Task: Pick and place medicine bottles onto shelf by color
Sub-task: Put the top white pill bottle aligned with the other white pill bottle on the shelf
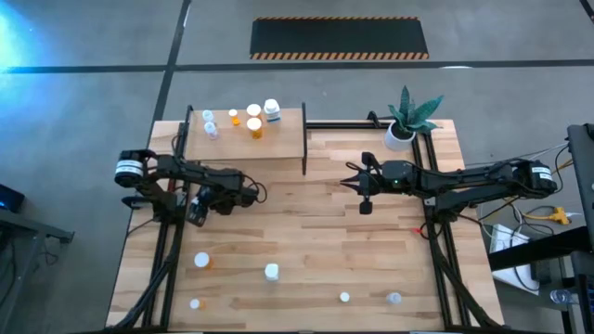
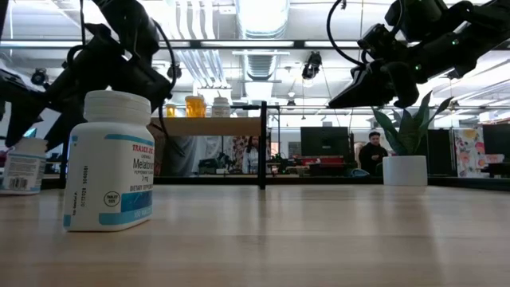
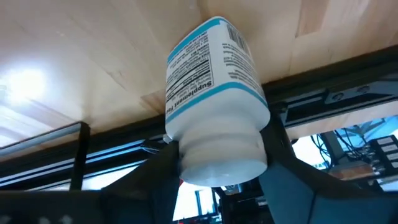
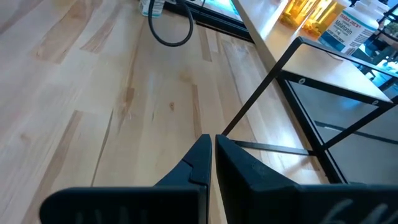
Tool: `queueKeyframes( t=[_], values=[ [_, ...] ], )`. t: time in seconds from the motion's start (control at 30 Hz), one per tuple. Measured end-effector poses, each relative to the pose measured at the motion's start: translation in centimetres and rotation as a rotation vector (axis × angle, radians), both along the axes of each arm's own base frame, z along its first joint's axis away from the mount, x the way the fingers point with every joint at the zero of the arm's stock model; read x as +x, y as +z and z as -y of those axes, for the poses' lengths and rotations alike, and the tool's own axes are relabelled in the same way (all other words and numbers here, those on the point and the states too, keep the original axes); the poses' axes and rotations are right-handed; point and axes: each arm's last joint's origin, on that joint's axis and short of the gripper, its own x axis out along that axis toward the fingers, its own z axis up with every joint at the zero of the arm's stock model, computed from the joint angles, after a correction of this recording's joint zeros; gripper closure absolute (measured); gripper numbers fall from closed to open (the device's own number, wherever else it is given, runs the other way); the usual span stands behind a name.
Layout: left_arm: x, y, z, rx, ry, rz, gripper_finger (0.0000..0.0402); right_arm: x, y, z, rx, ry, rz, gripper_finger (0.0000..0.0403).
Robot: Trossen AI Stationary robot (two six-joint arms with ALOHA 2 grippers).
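Observation:
My left gripper [image 1: 198,211] hangs over the table's left part, in front of the shelf, shut on a white medicine bottle with a blue-edged label [image 3: 211,87]. My right gripper [image 1: 348,181] is shut and empty above the table's middle, right of the shelf; it also shows in the right wrist view [image 4: 213,140]. The wooden shelf [image 1: 278,144] at the far left carries clear-bluish [image 1: 210,122], orange [image 1: 253,127] and white [image 1: 271,110] bottles standing upright. Several more bottles stand on the tabletop near the front edge, among them an orange one [image 1: 201,261] and a white one [image 1: 271,272]. My left gripper pinches the white bottle by its white cap [image 3: 221,158] between its two fingers. The bottle's body sticks out beyond the fingertips, away from the wrist. The bottle stands upright on the tabletop.
A white pot with a green plant [image 1: 401,134] stands at the far right. Black frame rails [image 1: 167,269] run along the table's left and right sides. Small bottles [image 1: 344,297] [image 1: 394,299] [image 1: 195,303] stand by the near edge. A white bottle [image 2: 107,159] is close to the low camera.

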Motion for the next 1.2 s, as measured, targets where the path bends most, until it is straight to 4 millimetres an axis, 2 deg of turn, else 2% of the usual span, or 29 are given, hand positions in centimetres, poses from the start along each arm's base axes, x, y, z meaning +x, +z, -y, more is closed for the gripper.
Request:
queueKeyframes(
  t=[0.23, 0.4, 0.5, 0.67, 0.83, 0.97, 1.2],
  values=[
    [1.4, 1.0, -0.1, 0.026, 0.043, 0.09, 0.024, 0.0, 0.0, 0.0, 0.0, 0.0, 0.001, 0.039],
    [2.8, 2.7, -0.1, 0.04, 0.135, 0.187, 0.024, 0.0, 0.0, 0.0, 0.0, 0.0, 0.001, 0.039],
    [4.0, 3.9, -0.2, 0.028, 0.271, 0.268, 0.0239, 0.0, 0.0, 0.0, 0.0, 0.0, 0.001, 0.039],
    [5.8, 5.4, -1.0, 0.035, 0.657, 0.377, 0.0239, 0.0, 0.0, 0.0, 0.0, 0.0, 0.001, 0.039],
    [7.4, 5.7, -2.4, 0.087, 1.024, 0.498, 0.0239, 0.0, 0.0, 0.0, 0.0, 0.0, 0.002, 0.039],
    [8.3, 5.7, -3.2, 0.026, 1.155, 0.561, 0.0238, 0.0, 0.0, 0.0, 0.006, -0.003, 0.004, 0.039],
    [9.0, 5.2, -4.3, 0.006, 1.209, 0.552, 0.0238, 0.0, 0.1, 0.0, 0.005, -0.003, 0.011, 0.039]
  ],
)
